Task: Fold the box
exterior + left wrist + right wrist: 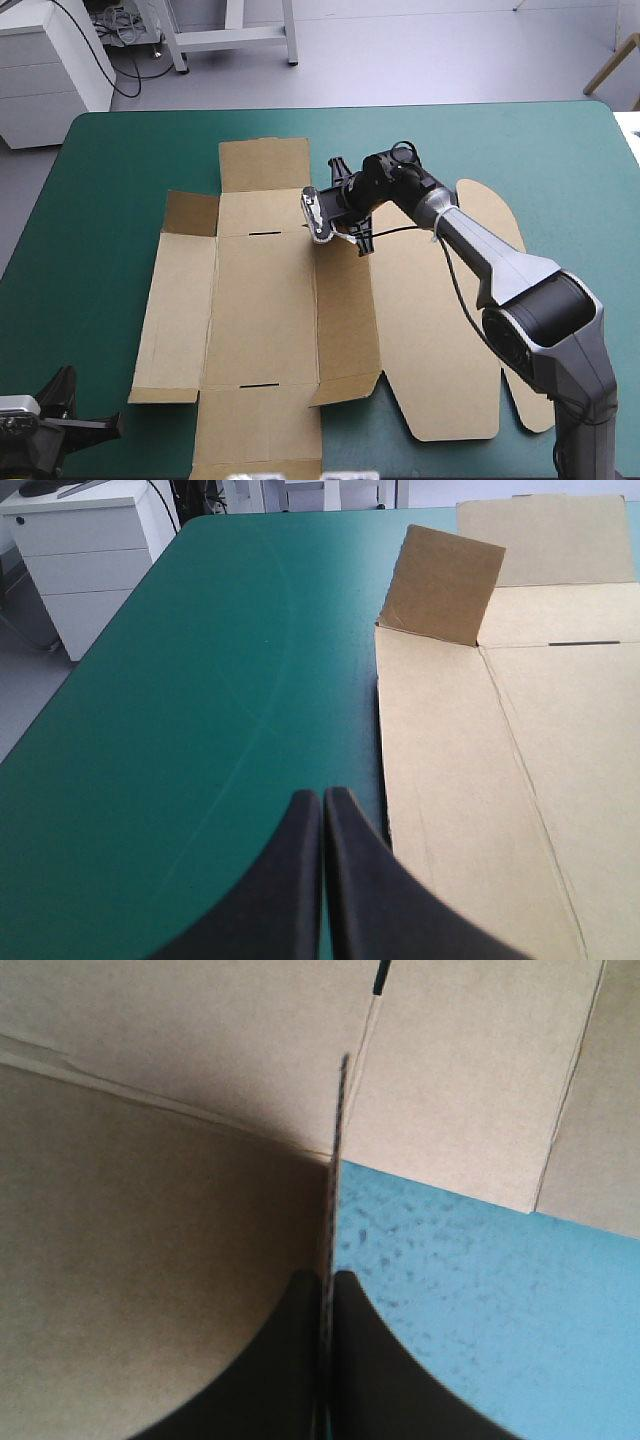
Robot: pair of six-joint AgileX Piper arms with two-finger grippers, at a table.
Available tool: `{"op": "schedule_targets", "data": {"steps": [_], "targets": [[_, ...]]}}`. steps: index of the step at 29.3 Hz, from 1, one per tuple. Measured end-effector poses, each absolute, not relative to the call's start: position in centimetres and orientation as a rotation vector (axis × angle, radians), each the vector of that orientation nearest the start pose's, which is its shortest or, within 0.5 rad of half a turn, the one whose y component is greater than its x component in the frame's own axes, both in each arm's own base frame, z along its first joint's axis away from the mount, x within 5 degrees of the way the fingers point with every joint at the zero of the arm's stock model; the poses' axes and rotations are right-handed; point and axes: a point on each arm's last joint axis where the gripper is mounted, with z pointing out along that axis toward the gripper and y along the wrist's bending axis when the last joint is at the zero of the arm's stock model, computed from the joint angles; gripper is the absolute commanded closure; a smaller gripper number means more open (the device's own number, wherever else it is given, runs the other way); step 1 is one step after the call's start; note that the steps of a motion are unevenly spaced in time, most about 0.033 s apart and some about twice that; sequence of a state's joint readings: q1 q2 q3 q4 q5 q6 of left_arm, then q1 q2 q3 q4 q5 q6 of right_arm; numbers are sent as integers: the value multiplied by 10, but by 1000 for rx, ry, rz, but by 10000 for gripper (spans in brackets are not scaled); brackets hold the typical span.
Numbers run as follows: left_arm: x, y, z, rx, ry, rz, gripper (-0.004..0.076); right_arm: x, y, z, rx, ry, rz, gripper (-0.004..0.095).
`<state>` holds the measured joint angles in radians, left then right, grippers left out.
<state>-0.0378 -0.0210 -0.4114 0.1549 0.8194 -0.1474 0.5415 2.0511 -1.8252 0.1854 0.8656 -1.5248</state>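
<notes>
The left hand (105,425) sits low at the bench's (100,200) near left corner, off the board. In its wrist view the left hand (323,802) has its black fingers (290,880) pressed together into one point, gripping nothing, over bare teal-green cover (200,680). The box's (500,760) left edge lies just beside it.

The box (260,300) is a cut brown sheet lying mid-bench, mostly flat. At its far left corner a small corner flap (190,213) stands raised off the cover (the left wrist view shows this flap (440,585) upright, with its darker face towards the camera). The long middle panels lie flat, with a thin dark slot (265,234) towards the far side.

Right of the middle, a narrow wall panel (345,320) is tilted up from the sheet. The right hand (335,232) reaches in from the bench's right side to this panel's far end. In the right wrist view the right hand (330,1285) is clamped on the board's thin edge (340,1140), which rises edge-on between the two fingers. Board (150,1260) lies on one side of it and cover (450,1290) on the other.

Beyond that, the broad lid panel (430,330) with rounded tabs lies flat towards the bench's right edge.
</notes>
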Motion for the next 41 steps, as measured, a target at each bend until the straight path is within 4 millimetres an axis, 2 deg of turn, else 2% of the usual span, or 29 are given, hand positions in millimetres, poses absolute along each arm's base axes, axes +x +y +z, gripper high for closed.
{"op": "schedule_targets", "data": {"steps": [4, 6, 9, 12, 14, 17, 19, 25, 28, 29, 31, 35, 36, 38, 41], "targets": [[10, 10, 273, -81, 1861, 51, 734, 392, 251, 267, -2143, 1394, -154, 908], [10, 10, 273, -81, 1861, 51, 734, 392, 251, 267, -2141, 1397, -152, 831], [10, 10, 273, -81, 1861, 51, 734, 392, 251, 268, -2123, 1407, -145, 671], [10, 10, 273, -81, 1861, 51, 734, 392, 253, 268, -2102, 1420, -123, 408], [10, 10, 273, -81, 1861, 51, 734, 392, 253, 268, -2081, 1439, -107, 193], [10, 10, 273, -81, 1861, 51, 734, 391, 253, 270, -2035, 1489, -84, 35], [10, 10, 273, -81, 1861, 51, 734, 389, 252, 278, -1990, 1530, -69, 21], [10, 10, 273, -81, 1861, 51, 734, 365, 236, 337, -1765, 1662, -32, 24], [10, 10, 273, -81, 1861, 51, 734, 352, 225, 361, -1643, 1761, -16, 100], [10, 10, 273, -81, 1861, 52, 734, 348, 222, 367, -1599, 1802, -12, 162], [10, 11, 273, -80, 1860, 62, 734, 344, 216, 373, -1515, 1887, -2, 349], [10, 11, 273, -79, 1860, 70, 718, 340, 208, 376, -1327, 2074, 23, 885], [10, 11, 273, -79, 1860, 71, 696, 340, 206, 376, -1279, 2120, 28, 914], [10, 11, 273, -79, 1860, 72, 625, 339, 204, 374, -1179, 2205, 42, 906], [10, 11, 273, -79, 1860, 72, 403, 339, 201, 373, -1055, 2295, 56, 906]]}}
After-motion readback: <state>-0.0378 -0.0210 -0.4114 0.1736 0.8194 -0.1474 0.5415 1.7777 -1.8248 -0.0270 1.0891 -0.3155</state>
